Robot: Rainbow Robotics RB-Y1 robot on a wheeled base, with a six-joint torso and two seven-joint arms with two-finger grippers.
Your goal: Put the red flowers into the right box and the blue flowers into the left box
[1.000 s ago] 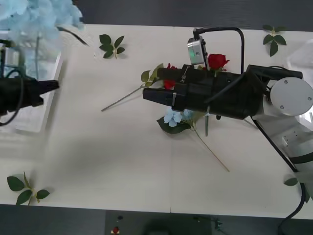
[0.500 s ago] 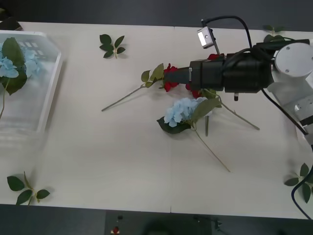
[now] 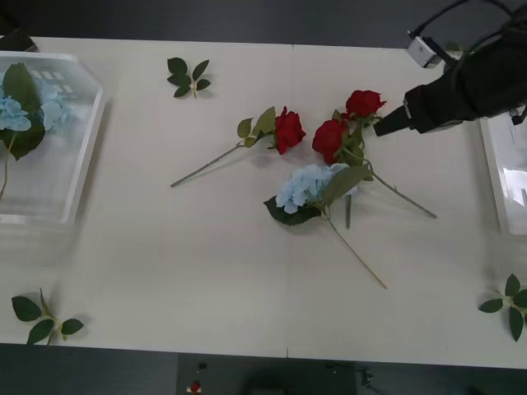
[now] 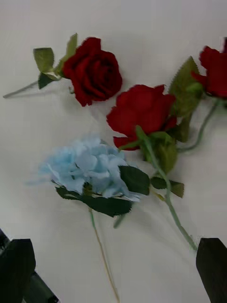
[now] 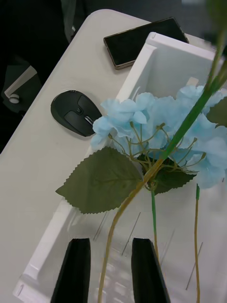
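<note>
three red flowers point(image 3: 329, 132) and one blue flower point(image 3: 306, 186) lie mid-table, right gripper point(image 3: 387, 127) beside them wide open and empty; left gripper point(image 5: 111, 270) part-open, empty, above left box point(image 5: 156, 52).

Your right arm point(image 3: 478, 82) reaches in from the table's right edge — black, tip aimed left. The right gripper point(image 4: 113, 272) is spread wide, its fingers point(image 4: 16, 267) far apart. Your left gripper point(image 5: 106, 270) points downward, fingers close together — only a narrow gap.
</note>
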